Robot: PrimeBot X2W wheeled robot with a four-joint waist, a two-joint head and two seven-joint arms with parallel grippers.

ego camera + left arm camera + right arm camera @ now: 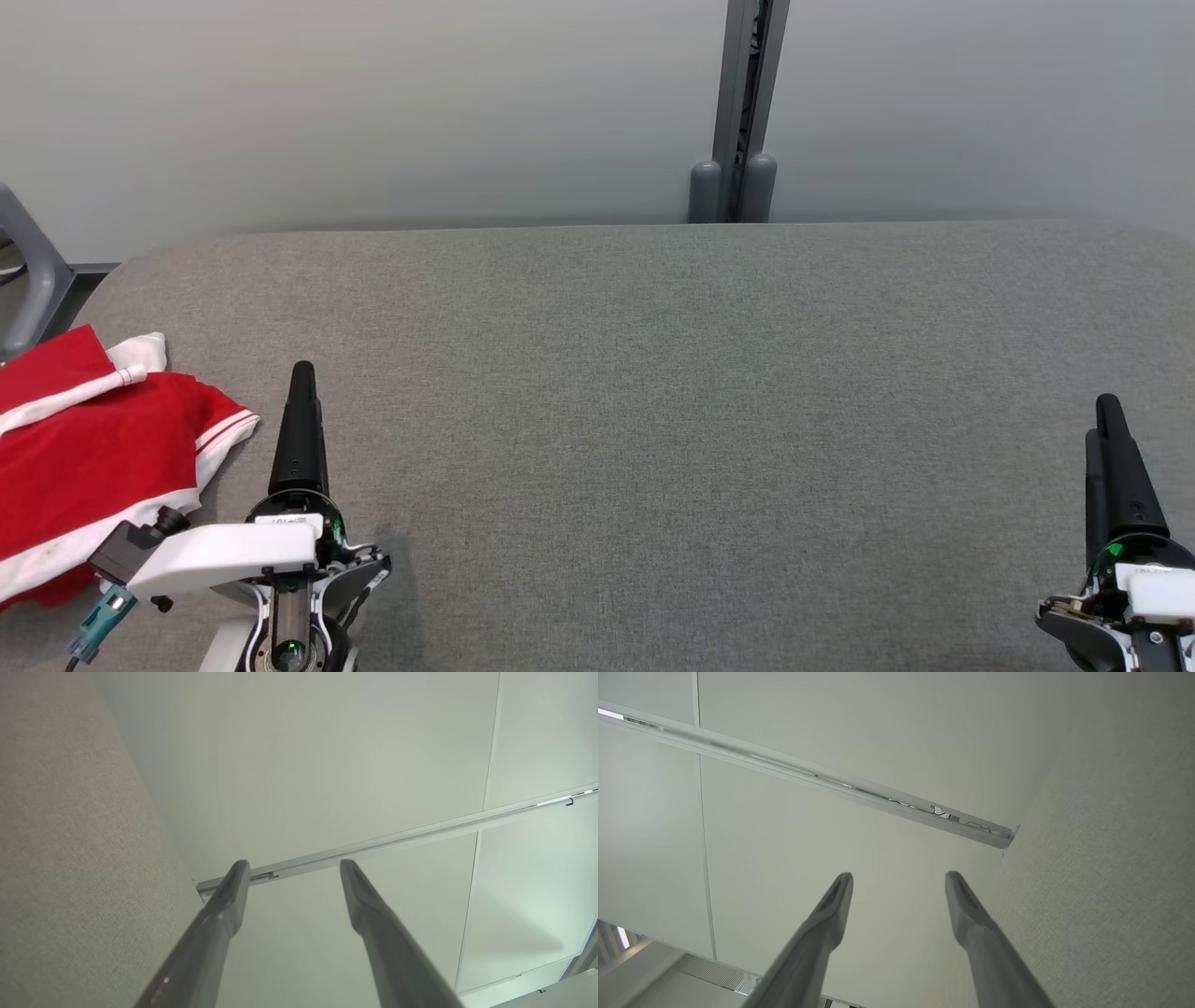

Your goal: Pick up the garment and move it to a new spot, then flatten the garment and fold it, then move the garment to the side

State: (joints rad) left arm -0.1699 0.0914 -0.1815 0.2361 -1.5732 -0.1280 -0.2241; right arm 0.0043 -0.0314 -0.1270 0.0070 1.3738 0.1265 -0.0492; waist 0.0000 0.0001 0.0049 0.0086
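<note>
Red with white trim, the crumpled garment lies at the left edge of the grey fabric-covered table, partly cut off by the frame. The left gripper is just beside it near the table's near edge, its fingers spread and empty. The right gripper is at the near right corner, well apart from the garment, likewise spread and empty. Both point toward the far edge.

The grey fabric table bears a crumpled red-and-white garment, far left.
</note>
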